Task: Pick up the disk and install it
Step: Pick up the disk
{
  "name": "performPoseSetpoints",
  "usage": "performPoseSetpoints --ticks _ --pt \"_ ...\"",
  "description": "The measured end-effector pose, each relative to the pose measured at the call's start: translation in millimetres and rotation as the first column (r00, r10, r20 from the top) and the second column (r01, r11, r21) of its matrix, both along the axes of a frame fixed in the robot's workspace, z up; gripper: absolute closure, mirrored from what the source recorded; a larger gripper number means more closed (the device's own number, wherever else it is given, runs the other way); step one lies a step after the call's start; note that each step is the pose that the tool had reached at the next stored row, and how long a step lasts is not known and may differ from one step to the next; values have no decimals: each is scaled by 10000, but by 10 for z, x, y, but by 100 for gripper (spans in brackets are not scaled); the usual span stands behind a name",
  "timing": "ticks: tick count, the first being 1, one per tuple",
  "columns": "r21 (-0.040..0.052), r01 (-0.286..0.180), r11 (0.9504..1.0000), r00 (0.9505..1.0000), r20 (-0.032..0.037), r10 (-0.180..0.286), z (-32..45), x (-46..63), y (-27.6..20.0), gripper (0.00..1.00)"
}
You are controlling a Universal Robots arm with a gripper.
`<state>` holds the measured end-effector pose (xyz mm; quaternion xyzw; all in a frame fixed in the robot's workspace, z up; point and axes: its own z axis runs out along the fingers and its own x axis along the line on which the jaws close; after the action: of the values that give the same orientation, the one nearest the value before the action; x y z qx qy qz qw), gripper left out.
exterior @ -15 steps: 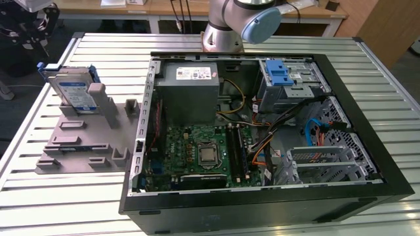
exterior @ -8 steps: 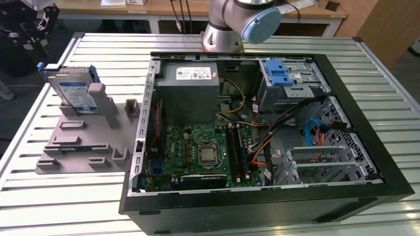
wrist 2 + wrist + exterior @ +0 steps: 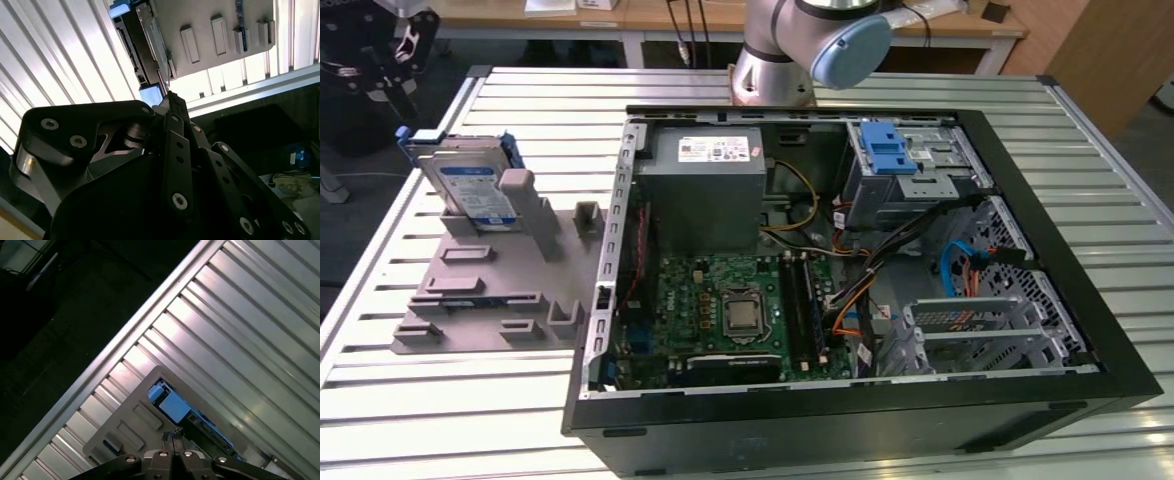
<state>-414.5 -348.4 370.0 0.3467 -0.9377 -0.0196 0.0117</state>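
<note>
"Standing on edge in the grey holder (image 3: 480, 290), the disk (image 3: 464, 185) sits outside the computer case (image 3: 854, 425), posts apparently propping it for grasping."
"And the gripper (image 3: 171, 434)?"
"Fingers pressed together, empty, hovering near it."

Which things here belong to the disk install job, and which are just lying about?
Job: disk, standing in the grey holder; claw, shut near it; open computer case.
Just there: power supply, motherboard, slatted table.
</note>
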Motion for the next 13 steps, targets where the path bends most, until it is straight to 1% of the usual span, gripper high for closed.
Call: performPoseSetpoints --ticks 3,6,7,10,13 --pt "17 -423 9991 9991 5 423 -2 0 1 89" --pt "27 -914 9958 9958 7 914 -6 0 0 89" --pt "28 -1369 9906 9906 8 1369 -8 0 -1 89" --pt "28 -1868 9824 9824 8 1868 -9 0 0 89" --pt "28 -2249 9744 9744 8 2249 -8 0 0 89"
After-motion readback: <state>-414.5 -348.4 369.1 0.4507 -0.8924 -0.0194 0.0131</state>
